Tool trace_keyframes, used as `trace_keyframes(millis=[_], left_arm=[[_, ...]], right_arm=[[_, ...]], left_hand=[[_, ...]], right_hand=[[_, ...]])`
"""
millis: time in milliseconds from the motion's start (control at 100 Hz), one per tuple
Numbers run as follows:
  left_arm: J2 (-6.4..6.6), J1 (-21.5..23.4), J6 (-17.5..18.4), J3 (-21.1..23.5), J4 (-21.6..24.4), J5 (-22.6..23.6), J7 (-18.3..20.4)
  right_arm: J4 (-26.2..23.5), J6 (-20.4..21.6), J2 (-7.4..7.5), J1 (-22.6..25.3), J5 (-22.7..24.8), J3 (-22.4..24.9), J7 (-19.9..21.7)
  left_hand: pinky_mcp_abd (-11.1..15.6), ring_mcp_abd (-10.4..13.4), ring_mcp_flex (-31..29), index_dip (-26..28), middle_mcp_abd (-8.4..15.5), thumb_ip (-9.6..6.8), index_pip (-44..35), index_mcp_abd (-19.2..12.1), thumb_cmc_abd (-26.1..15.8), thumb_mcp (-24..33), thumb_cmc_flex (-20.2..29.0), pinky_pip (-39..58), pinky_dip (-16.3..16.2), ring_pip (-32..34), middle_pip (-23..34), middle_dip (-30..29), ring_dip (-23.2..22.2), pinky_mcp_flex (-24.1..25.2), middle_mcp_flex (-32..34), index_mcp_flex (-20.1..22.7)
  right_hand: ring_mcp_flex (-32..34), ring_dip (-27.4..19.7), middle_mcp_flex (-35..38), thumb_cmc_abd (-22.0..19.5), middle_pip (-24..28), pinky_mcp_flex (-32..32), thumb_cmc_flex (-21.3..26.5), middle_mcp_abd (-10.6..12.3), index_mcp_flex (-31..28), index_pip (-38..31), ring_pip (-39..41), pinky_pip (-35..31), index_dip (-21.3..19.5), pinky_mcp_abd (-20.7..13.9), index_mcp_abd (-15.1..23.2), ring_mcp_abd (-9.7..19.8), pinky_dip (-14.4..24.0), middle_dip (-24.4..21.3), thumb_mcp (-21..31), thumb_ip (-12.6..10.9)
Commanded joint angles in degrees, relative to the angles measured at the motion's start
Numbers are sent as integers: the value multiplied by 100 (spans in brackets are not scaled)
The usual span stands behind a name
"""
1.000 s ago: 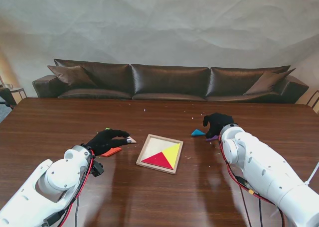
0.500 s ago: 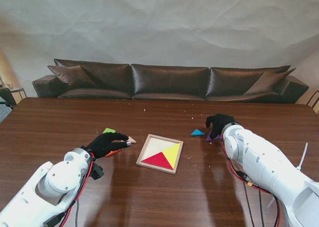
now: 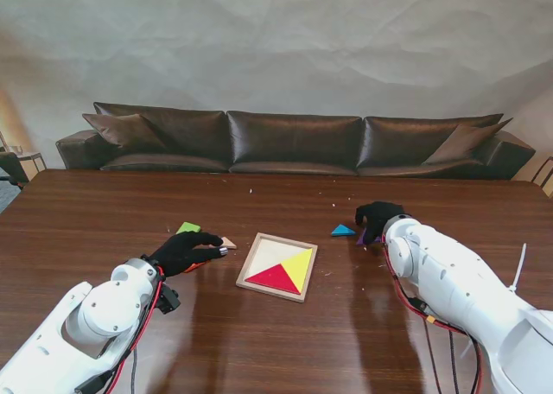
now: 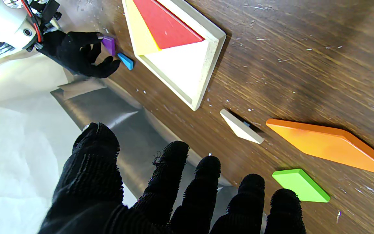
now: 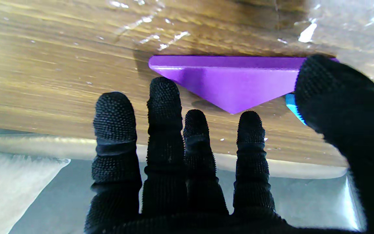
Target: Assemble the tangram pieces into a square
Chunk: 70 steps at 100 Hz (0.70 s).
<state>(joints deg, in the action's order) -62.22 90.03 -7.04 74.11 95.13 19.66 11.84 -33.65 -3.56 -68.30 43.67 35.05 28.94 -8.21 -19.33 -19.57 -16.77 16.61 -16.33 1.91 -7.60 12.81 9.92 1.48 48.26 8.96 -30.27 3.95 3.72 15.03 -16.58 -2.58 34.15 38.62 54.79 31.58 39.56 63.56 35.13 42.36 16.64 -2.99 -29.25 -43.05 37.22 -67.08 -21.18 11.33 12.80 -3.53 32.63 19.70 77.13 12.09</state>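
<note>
A wooden tray (image 3: 256,262) in mid-table holds a red triangle (image 3: 273,278) and a yellow triangle (image 3: 299,265). My left hand (image 3: 183,250) hovers open left of the tray, fingers spread, holding nothing. Around it lie a green piece (image 4: 300,185), an orange parallelogram (image 4: 326,146) and a cream piece (image 4: 240,127). Right of the tray, my right hand (image 3: 378,217) is over a purple triangle (image 5: 232,78) that lies flat on the table. Its thumb (image 5: 333,94) touches one corner while the other fingers (image 5: 164,107) stay spread and apart. A blue triangle (image 3: 343,231) sits just beside the purple one.
A dark leather sofa (image 3: 294,143) runs behind the table's far edge. Small crumbs are scattered over the wooden table (image 3: 276,342). The tray's bare half (image 4: 180,68) faces the left-hand pieces.
My left hand has moved only slightly, uncovering the green piece. My right hand has shifted slightly nearer over the purple triangle.
</note>
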Motion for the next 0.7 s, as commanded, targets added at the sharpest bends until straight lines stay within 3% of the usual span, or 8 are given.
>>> trace_keyframes(millis=[0,250,690], left_arm=[[-9,9,-23,-18,13,-7,127],[-6,-3,-28,-37,-12,-8,142],[-1,-7,-13,-48,-44,-2,160]], right_arm=[[104,27,-1,24,-6,-47,74],[368,130,-52,-23,-78,-219,-17],[1368,649,-432,-114,-509,-679,-494]], left_hand=[[108,10,-2,16,54,-117,8,-76,-179,-144,113,15,-36,17,20,30,-28,-16,89,9],[107,7,-6,16,46,-117,10,-55,-194,-147,101,15,-37,18,20,30,-29,-14,91,11],[101,11,-12,16,31,-117,9,-56,-199,-151,90,15,-36,20,20,30,-30,-18,89,19]], right_hand=[[108,-73,20,321,-20,-1115,67,59,43,-30,-44,-25,-64,180,-9,-103,35,-69,321,134],[191,-39,152,463,109,-1083,106,133,-154,-184,-26,-19,-120,183,-107,-80,32,-8,369,144],[673,45,986,906,252,-836,431,418,-998,-1259,45,-128,-1004,125,57,92,15,191,518,148]])
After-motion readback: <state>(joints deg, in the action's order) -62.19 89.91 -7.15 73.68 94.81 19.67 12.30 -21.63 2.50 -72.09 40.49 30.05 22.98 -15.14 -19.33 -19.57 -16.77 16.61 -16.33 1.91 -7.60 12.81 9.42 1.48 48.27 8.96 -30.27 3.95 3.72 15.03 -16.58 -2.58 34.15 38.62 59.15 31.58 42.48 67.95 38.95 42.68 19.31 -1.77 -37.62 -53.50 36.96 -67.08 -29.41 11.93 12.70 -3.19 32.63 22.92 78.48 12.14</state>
